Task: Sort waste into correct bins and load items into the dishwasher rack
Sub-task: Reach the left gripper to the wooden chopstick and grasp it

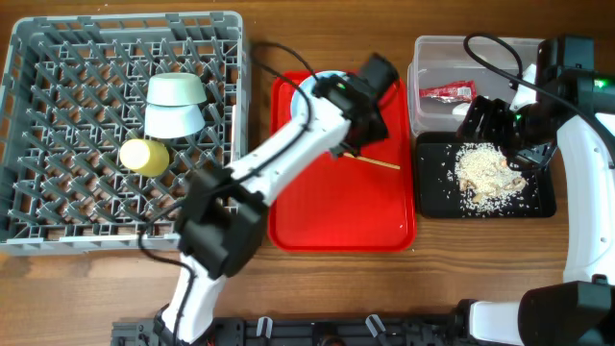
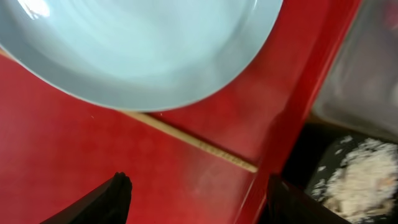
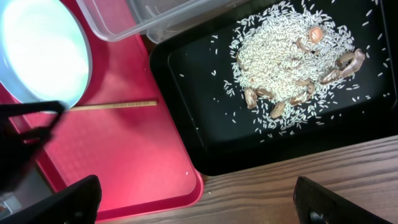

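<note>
Loaded: two pale mint-green bowls (image 1: 175,104) and a small yellow cup (image 1: 144,156) stand in the large grey pegged plastic rack (image 1: 125,21), left of the red serving tray (image 1: 336,211).

Right of that tray, a red snack wrapper (image 1: 447,93) lies in the clear plastic tub (image 1: 432,48) and rice leftovers (image 1: 488,173) in the black tray (image 1: 432,197).

Outstanding, on the red tray: round pale-blue plate (image 2: 143,50) and thin wooden chopstick (image 2: 193,142).

Left gripper (image 2: 199,186) hangs over the chopstick, jaws wide and empty. Right gripper (image 3: 196,190) is likewise spread and empty.

The grey rack (image 1: 38,125) at the table's (image 1: 480,259) left holds a mint bowl (image 1: 176,89), a second bowl (image 1: 173,120) touching it, and a yellow cup (image 1: 144,156) just beside. The pale-blue plate (image 2: 137,43) sits at the red tray's (image 1: 336,211) far edge, with the chopstick (image 1: 377,161) flat at its rim. The clear tub (image 1: 428,58) holds the red wrapper (image 1: 447,92). The black tray (image 1: 428,207) beside it holds rice (image 1: 488,173).
</note>
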Controlling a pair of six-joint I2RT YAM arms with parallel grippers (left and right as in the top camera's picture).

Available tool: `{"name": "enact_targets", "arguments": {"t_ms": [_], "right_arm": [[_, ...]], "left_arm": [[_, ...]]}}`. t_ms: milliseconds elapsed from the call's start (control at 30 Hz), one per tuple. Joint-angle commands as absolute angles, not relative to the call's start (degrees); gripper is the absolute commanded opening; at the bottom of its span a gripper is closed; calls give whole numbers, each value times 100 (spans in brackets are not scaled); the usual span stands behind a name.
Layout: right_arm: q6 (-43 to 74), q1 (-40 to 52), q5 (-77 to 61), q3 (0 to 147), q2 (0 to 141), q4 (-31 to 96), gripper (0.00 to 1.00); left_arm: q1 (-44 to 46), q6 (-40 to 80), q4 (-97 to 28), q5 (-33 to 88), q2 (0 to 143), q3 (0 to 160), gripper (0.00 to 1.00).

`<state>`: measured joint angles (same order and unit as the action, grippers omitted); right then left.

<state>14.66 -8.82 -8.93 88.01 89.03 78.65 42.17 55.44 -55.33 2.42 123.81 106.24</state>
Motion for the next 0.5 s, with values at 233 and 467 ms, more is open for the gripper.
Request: {"name": "enact_targets", "arguments": {"t_ms": [233,467], "right_arm": [[1358,-897,-902,8886,8925,7867,100],[1358,-897,-902,8886,8925,7872,100]], "left_arm": [[4495,5730,-5625,-86,12910,10634,68],[4497,5749,-5704,-607,13034,10624,67]]}}
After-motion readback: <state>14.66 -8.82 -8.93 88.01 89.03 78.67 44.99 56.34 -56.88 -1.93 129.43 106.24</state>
